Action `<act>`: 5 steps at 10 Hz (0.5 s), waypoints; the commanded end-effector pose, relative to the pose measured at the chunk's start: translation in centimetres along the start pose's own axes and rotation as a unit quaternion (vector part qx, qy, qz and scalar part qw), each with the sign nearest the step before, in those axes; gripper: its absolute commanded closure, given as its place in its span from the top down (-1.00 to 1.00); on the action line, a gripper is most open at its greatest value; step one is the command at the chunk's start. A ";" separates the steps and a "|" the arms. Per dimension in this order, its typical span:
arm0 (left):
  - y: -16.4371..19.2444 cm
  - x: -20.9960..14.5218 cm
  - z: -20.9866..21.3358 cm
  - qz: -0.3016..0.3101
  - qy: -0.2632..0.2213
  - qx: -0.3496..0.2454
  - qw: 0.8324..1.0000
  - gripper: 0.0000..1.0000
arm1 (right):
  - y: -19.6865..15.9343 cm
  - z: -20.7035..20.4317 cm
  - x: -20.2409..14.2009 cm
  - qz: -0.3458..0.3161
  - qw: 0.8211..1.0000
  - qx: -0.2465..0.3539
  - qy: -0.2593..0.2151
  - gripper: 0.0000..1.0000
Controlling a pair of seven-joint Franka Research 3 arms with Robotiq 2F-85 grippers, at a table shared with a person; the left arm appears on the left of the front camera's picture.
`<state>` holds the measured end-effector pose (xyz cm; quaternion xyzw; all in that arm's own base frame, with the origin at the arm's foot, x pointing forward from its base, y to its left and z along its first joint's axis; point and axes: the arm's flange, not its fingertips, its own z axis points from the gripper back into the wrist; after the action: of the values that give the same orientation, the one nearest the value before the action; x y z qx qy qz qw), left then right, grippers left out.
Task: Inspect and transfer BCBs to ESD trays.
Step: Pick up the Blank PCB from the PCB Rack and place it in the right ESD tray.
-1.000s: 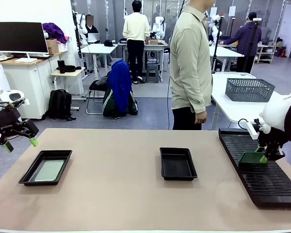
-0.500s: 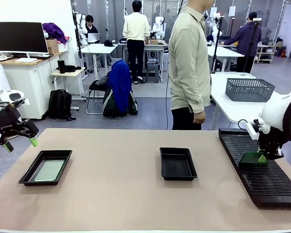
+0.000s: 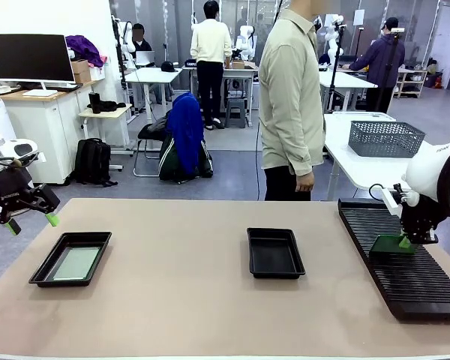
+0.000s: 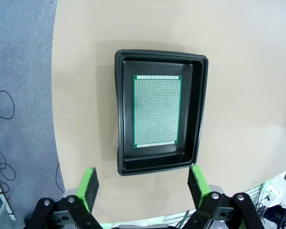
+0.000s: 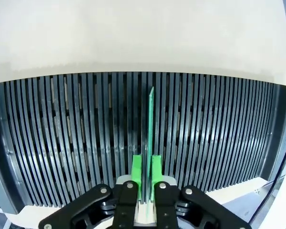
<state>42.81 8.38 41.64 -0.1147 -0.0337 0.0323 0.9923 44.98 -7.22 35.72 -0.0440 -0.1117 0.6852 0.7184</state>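
- Beige table (image 3: 180, 300) in a busy lab carries two black trays and a slotted rack (image 3: 416, 289).
- On edge in a rack slot stands the upright BCB (image 5: 149, 119). The right tool (image 5: 147, 168) is clamped on its near end. The wrist view shows the board edge-on, the front view its green face.
- Lying in the left ESD tray (image 4: 199, 119) is the flat BCB (image 4: 156, 110), a green-bordered grid of holes; from the front it looks plain grey-green.
- Above that tray hangs the left tool (image 4: 143, 183), spread wide, gripping nothing.
- Mid-table sits the centre ESD tray (image 3: 252, 259); a person (image 3: 289, 97) stands beyond.
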 end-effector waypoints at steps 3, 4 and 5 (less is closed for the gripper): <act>0.2 0.1 -0.1 -0.007 -0.005 -0.003 1.000 1.00 | -0.2 -0.6 -0.7 0.007 1.000 0.006 -0.013 -1.00; 0.2 0.1 -0.1 -0.007 -0.005 -0.003 1.000 1.00 | -0.3 -0.6 -0.6 0.003 1.000 0.008 -0.003 -1.00; 0.2 0.1 -0.1 -0.007 -0.005 -0.003 1.000 1.00 | -0.3 0.1 -0.1 -0.001 1.000 -0.003 -0.003 -1.00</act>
<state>42.81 8.38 41.64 -0.1147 -0.0337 0.0323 0.9923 45.32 -7.34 35.88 -0.0450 -0.1156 0.6841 0.7188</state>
